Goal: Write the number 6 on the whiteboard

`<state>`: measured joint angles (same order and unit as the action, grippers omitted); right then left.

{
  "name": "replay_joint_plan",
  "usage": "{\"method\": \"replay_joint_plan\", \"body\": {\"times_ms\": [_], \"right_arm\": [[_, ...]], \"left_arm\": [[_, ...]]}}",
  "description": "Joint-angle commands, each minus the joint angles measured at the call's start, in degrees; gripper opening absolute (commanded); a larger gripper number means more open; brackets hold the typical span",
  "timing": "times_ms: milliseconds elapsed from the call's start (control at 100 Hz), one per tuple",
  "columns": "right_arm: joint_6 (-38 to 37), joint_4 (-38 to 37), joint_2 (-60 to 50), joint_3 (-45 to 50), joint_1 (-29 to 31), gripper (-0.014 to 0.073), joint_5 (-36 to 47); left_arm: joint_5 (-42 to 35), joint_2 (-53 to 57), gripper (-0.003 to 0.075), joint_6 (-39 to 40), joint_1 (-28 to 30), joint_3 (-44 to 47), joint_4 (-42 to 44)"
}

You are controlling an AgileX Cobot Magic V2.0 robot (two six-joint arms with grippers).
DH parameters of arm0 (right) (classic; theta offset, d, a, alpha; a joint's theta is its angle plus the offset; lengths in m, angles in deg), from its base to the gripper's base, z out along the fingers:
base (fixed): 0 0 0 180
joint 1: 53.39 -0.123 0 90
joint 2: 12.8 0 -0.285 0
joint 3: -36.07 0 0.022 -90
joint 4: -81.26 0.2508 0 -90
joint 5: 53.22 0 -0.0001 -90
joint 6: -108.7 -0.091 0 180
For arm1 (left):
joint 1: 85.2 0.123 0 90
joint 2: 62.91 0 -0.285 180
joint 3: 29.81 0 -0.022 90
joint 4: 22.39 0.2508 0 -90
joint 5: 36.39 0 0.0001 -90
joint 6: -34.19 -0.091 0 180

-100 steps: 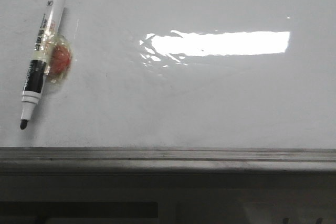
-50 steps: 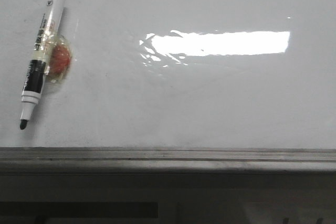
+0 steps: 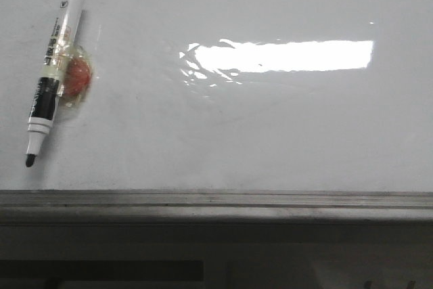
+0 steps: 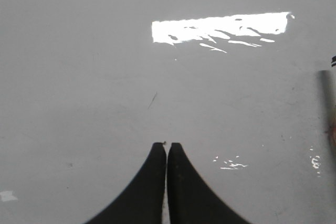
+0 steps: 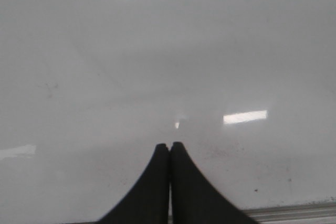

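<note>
The whiteboard [image 3: 270, 126] fills the front view, glossy white with a bright glare patch [image 3: 281, 55] and a grey metal ledge [image 3: 216, 199] along its near edge. No number 6 shows on it. A black-and-white marker [image 3: 53, 72] lies uncapped at the far left, tip toward the ledge, with a clear taped piece holding something red [image 3: 78, 79] stuck to its side. Neither gripper appears in the front view. My left gripper [image 4: 167, 144] is shut over bare board, holding nothing. Equally shut and empty, my right gripper [image 5: 169, 144] hovers over bare board near the ledge [image 5: 294, 212].
In the left wrist view a thin dark object [image 4: 329, 103] stands at the frame's edge, and a short faint stroke [image 4: 152, 99] marks the board ahead of the fingertips. Small specks and smudges dot the board.
</note>
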<state>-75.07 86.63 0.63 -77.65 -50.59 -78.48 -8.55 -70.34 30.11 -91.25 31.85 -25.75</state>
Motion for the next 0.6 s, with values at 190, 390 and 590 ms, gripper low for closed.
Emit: {"method": "replay_joint_plan", "body": {"times_ms": [190, 390, 590], "right_arm": [[0.4, 0.2, 1.2, -2.1, -0.1, -0.0071, 3.8], [0.4, 0.2, 1.2, -2.1, -0.1, -0.0071, 4.0], [0.4, 0.7, 1.2, -2.1, -0.1, -0.0071, 4.0]], "left_arm": [[-9.3, 0.9, 0.0329, -0.1, -0.1, -1.8, -4.7], [-23.8, 0.9, 0.0443, -0.1, -0.1, 0.6, -7.4], [-8.9, -7.7, 0.0367, -5.5, -0.2, -3.5, -8.4]]}}
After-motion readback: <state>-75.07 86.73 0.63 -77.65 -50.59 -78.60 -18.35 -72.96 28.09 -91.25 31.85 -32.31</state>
